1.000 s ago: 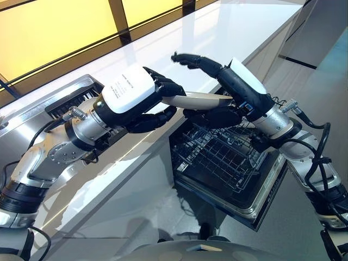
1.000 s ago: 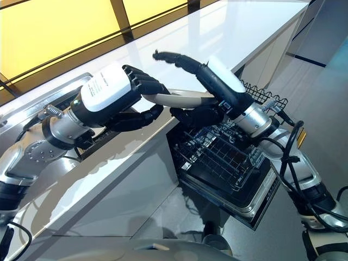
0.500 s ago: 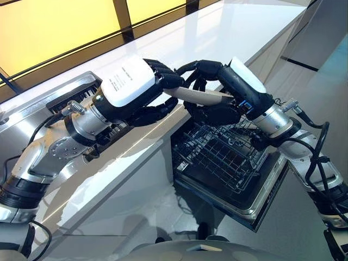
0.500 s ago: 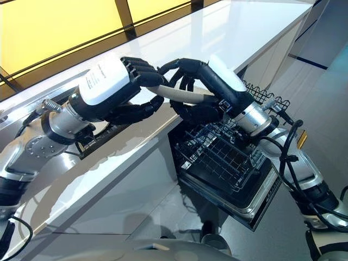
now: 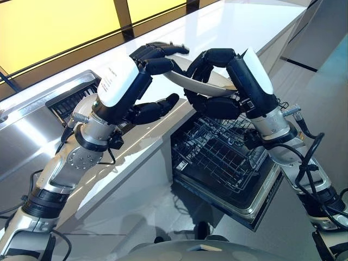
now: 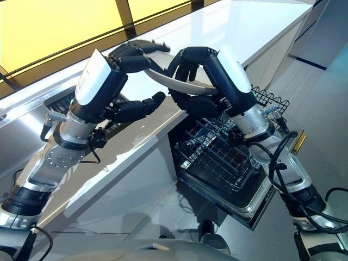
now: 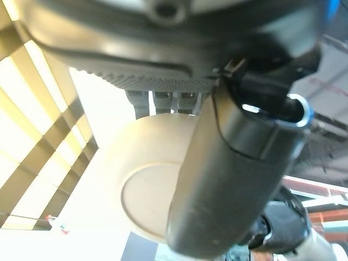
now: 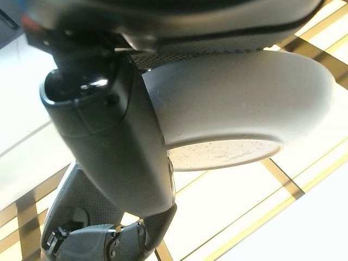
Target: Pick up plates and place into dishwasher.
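A beige plate (image 5: pixel 197 85) hangs tilted in the air above the counter's edge and the open dishwasher rack (image 5: pixel 217 157). My right hand (image 5: pixel 251 76) is shut on it, with fingers curled over its upper rim and the thumb under it. My left hand (image 5: pixel 124 81) reaches in from the other side. Its fingers (image 5: pixel 163 50) lie over the plate's far rim, and its thumb (image 5: pixel 157 106) stands well below, off the plate. The plate's underside (image 7: pixel 144 190) shows past the left thumb, and its base (image 8: pixel 239 103) is clear of the right palm.
The long white counter (image 5: pixel 234 27) runs back to the right. A metal sink with a dark grid (image 5: pixel 68 100) lies at its left end. The pulled-out wire rack rests on the lowered dishwasher door (image 5: pixel 261 204) below the hands.
The right fingers have closed over the plate. Both hands have raised and tilted it. The left thumb has dropped away from the plate.
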You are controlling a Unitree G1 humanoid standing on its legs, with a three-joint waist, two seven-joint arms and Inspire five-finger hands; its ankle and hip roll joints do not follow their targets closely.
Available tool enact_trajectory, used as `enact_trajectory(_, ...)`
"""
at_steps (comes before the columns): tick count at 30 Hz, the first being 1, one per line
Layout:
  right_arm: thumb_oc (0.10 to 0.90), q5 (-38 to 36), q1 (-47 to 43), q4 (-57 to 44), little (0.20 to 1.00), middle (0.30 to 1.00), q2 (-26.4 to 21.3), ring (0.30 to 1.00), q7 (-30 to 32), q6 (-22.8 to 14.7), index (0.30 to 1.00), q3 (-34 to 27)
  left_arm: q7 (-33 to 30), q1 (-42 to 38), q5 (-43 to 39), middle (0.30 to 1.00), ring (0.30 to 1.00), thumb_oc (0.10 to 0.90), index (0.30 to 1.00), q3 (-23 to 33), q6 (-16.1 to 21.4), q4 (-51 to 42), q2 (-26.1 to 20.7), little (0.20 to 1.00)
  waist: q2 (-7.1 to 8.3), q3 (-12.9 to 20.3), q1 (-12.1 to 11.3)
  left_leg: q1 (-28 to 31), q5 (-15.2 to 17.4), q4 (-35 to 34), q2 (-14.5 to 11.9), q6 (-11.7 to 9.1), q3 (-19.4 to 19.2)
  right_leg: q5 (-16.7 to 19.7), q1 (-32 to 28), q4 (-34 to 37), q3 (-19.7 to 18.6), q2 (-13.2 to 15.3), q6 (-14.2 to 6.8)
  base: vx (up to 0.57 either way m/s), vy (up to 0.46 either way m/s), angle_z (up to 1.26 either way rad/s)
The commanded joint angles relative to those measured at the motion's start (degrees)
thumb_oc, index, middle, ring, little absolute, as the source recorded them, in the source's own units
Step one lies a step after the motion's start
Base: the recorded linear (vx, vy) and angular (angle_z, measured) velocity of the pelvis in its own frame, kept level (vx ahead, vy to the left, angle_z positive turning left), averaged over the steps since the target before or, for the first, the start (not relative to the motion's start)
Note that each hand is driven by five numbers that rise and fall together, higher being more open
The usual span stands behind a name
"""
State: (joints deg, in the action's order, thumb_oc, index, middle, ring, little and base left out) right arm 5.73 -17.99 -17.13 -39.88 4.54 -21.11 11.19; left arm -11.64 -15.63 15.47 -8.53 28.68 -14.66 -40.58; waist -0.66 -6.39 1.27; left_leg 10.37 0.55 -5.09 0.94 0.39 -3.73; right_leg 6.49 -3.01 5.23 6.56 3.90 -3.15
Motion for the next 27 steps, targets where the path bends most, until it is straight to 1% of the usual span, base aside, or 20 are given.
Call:
enact_trajectory(1, 0.100, -5.4, -1.1, 6.3, 0.200, 0.300, 1.2, 0.300, 14.7, 1.0, 0.300, -14.9, -7.0, -0.6, -12.6, 0.900, 0.900, 0.800, 0.900, 10.5, -8.6, 7.8, -1.1, 0.900, -0.33, 3.5, -0.7, -2.1, 3.9, 0.9, 4.5, 2.3, 1.6, -12.1, -1.9, -7.8, 1.5, -5.0, -0.6, -0.01, 0.005, 0.04)
enact_trajectory(3, 0.100, -4.3, -1.0, 8.8, 0.200, 0.300, 1.2, 0.300, 17.6, 1.9, 0.300, -15.2, -7.0, -0.3, -12.9, 0.900, 0.900, 0.800, 0.900, 10.5, -10.3, 9.3, -1.2, 0.900, -0.48, 3.6, -0.9, -2.2, 4.0, 0.9, 4.5, 2.3, 1.6, -12.2, -2.1, -7.5, 1.5, -5.0, -0.5, 0.00, 0.000, 0.00)
enact_trajectory(5, 0.100, -4.4, -0.6, 10.4, 0.200, 0.300, 1.3, 0.300, 19.0, 2.6, 0.300, -15.7, -6.9, 0.0, -13.2, 0.900, 0.900, 0.800, 0.900, 10.9, -11.2, 10.3, -1.2, 0.900, -0.54, 3.6, -0.9, -2.2, 4.0, 1.0, 4.4, 2.4, 1.7, -12.6, -2.0, -8.1, 1.5, -4.9, -0.5, -0.01, 0.011, 0.04)
enact_trajectory(7, 0.100, -4.4, 0.6, 13.6, 0.200, 0.300, 1.3, 0.300, 22.0, 2.9, 0.300, -17.0, -6.6, 0.7, -13.5, 0.900, 0.900, 0.800, 0.900, 11.8, -12.5, 12.3, -1.6, 0.900, -0.61, 3.5, -0.9, -2.3, 4.0, 1.2, 4.3, 2.8, 1.8, -13.2, -1.5, -10.0, 1.5, -4.6, -0.6, -0.01, 0.010, 0.04)
enact_trajectory(9, 0.100, -4.8, 1.2, 16.0, 0.200, 0.300, 1.6, 0.300, 24.4, 3.0, 0.300, -17.5, -6.9, 1.0, -13.9, 0.900, 0.900, 0.800, 0.900, 12.1, -12.9, 14.1, -2.0, 0.900, -0.61, 3.3, -0.9, -2.2, 4.1, 1.2, 4.3, 3.0, 1.9, -13.3, -1.1, -11.5, 1.5, -4.3, -0.8, -0.01, 0.003, 0.06)
enact_trajectory(12, 0.100, -7.4, 2.2, 20.4, 0.200, 0.300, 1.5, 0.300, 27.5, 4.0, 0.300, -19.1, -7.1, 1.4, -14.4, 0.900, 0.900, 0.800, 0.900, 12.9, -13.6, 17.1, -2.9, 0.900, -0.61, 2.9, -0.9, -1.9, 4.3, 1.3, 4.4, 3.2, 1.9, -13.3, -0.8, -12.6, 1.8, -3.9, -1.0, -0.01, -0.010, 0.06)
enact_trajectory(13, 0.100, -9.6, 2.3, 23.9, 0.200, 0.300, 1.3, 0.300, 28.8, 4.5, 0.300, -19.8, -7.1, 1.3, -14.4, 0.900, 0.900, 0.800, 0.900, 13.1, -14.0, 18.9, -3.6, 0.900, -0.73, 2.9, -1.1, -1.8, 4.3, 1.3, 4.4, 3.1, 1.9, -13.4, -1.0, -12.2, 2.0, -3.9, -1.0, 0.00, 0.000, 0.00)
enact_trajectory(14, 0.100, -10.8, 2.2, 24.8, 0.200, 0.300, 1.2, 0.300, 29.2, 4.9, 0.300, -20.1, -7.0, 1.3, -14.2, 0.900, 0.900, 0.800, 0.900, 13.2, -14.4, 19.5, -4.0, 0.900, -0.80, 2.8, -1.1, -1.7, 4.3, 1.3, 4.4, 3.0, 1.8, -13.5, -1.2, -11.8, 2.1, -3.9, -0.9, 0.00, 0.000, 0.00)
enact_trajectory(15, 0.100, -12.1, 2.3, 26.8, 0.200, 0.300, 1.4, 0.300, 29.7, 6.4, 0.300, -20.5, -7.1, 1.3, -13.6, 0.900, 0.900, 0.800, 0.900, 13.2, -15.2, 20.5, -4.6, 0.900, -0.96, 2.8, -1.3, -1.7, 4.4, 1.2, 4.3, 2.9, 1.8, -13.6, -1.5, -11.0, 2.3, -4.0, -0.9, 0.00, 0.000, 0.00)
enact_trajectory(17, 0.100, -14.3, 2.2, 29.4, 0.200, 0.300, 1.3, 0.300, 29.0, 7.7, 0.300, -20.6, -6.9, 1.3, -13.2, 0.900, 0.900, 0.800, 0.900, 13.1, -16.4, 21.5, -5.7, 0.900, -1.07, 2.9, -1.6, -1.6, 4.4, 1.1, 4.4, 2.7, 1.9, -13.2, -2.0, -9.6, 2.5, -4.2, -0.8, 0.01, -0.009, 0.04)
enact_trajectory(18, 0.100, -14.5, 2.0, 31.3, 0.200, 0.300, 1.2, 0.300, 28.3, 9.1, 0.300, -20.3, -6.6, 1.2, -13.0, 0.900, 0.900, 0.800, 0.900, 13.0, -17.1, 22.3, -6.5, 0.900, -1.16, 2.9, -1.8, -1.6, 4.4, 1.1, 4.5, 2.5, 1.8, -12.8, -2.2, -8.7, 2.8, -4.2, -0.9, 0.01, -0.009, 0.06)
enact_trajectory(21, 0.100, -15.4, 2.0, 34.1, 0.200, 0.300, 1.3, 0.300, 26.1, 11.0, 0.300, -19.1, -5.9, 1.4, -12.5, 0.900, 0.900, 0.800, 0.900, 13.0, -18.6, 23.4, -7.9, 0.900, -1.34, 2.9, -2.3, -1.8, 4.2, 0.9, 4.5, 2.2, 2.0, -12.1, -2.6, -7.2, 3.1, -4.3, -0.9, 0.01, -0.007, 0.03)
enact_trajectory(24, 0.100, -16.0, 1.9, 35.9, 0.200, 0.300, 1.3, 0.300, 22.9, 11.5, 0.300, -17.6, -5.0, 1.6, -12.5, 0.900, 0.900, 0.800, 0.900, 13.4, -19.5, 23.9, -8.4, 0.900, -1.46, 2.9, -2.6, -2.2, 4.0, 0.9, 4.3, 2.2, 2.2, -12.5, -2.4, -7.7, 3.4, -4.2, -0.8, 0.00, 0.000, 0.00)
enact_trajectory(27, 0.100, -16.0, 1.5, 37.5, 0.200, 0.300, 1.1, 0.300, 18.4, 11.3, 0.300, -15.7, -4.3, 1.2, -12.2, 0.900, 0.900, 0.800, 0.900, 13.1, -19.8, 25.0, -8.9, 0.900, -1.53, 2.7, -2.7, -2.4, 3.9, 1.1, 4.2, 2.4, 2.5, -13.3, -2.0, -9.3, 3.6, -4.0, -0.6, 0.01, -0.013, 0.03)
